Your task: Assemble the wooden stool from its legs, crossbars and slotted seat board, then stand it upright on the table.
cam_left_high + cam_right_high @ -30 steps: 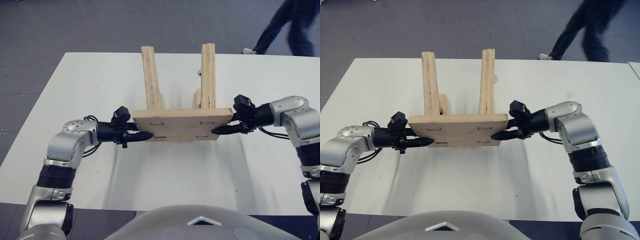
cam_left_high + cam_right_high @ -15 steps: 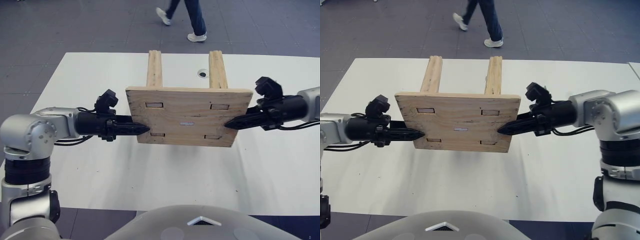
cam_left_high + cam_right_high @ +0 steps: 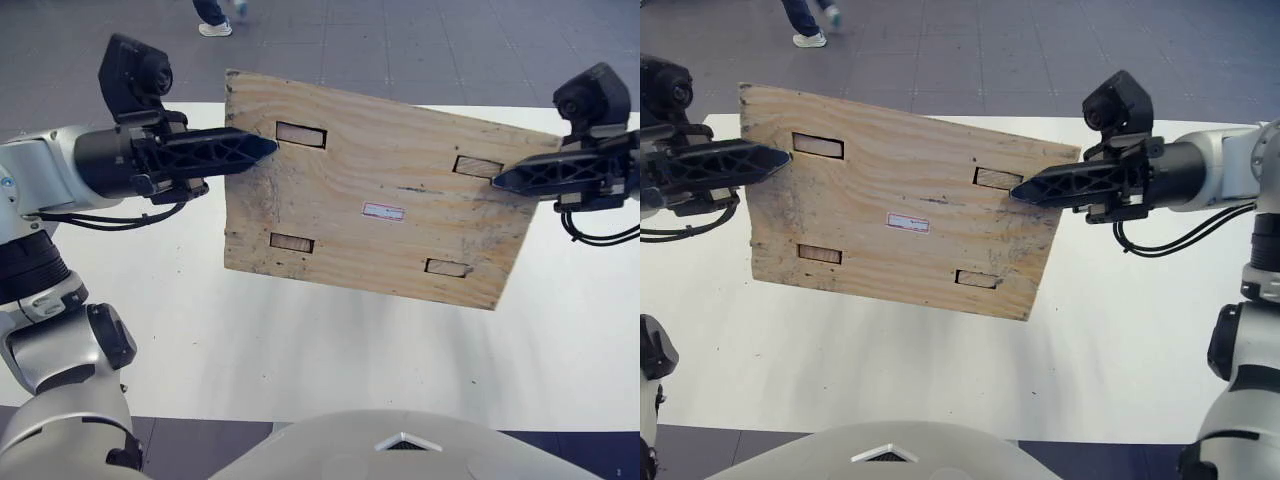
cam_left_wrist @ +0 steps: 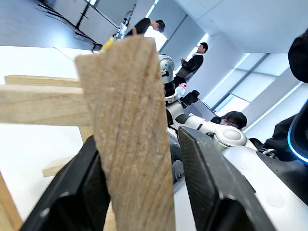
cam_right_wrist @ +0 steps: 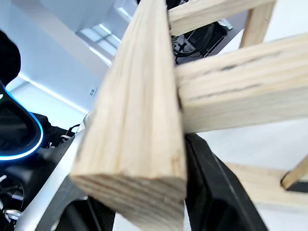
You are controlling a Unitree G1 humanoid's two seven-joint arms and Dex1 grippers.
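Since a second ago we have lifted the stool off the bench and swung it up. Its seat board (image 3: 380,215), which sat low and nearly edge-on, now faces our head camera broadside, held high and tilted with its left side above its right.

Nearest us, the board shows four slots (image 3: 300,134), each plugged with the end of a leg. The left gripper (image 3: 262,146) is clamped on the board's left edge beside the upper slot. The left wrist view shows its fingers (image 4: 82,192) pressed on either face of the wood. The right gripper (image 3: 500,181) bites the opposite edge the same way, a dark finger (image 5: 211,192) tight against the board.

Behind the board, the legs (image 5: 250,82) run off away from us, joined by what are probably the crossbars, though the close wrist views make them hard to separate. Below and beyond lies the bench (image 3: 330,350), well apart from the stool.

We judge the assembly done. What remains is to turn the stool legs-down and stand it on the bench. From the head camera the board hides the legs, so we cannot tell how fully each joint is seated.
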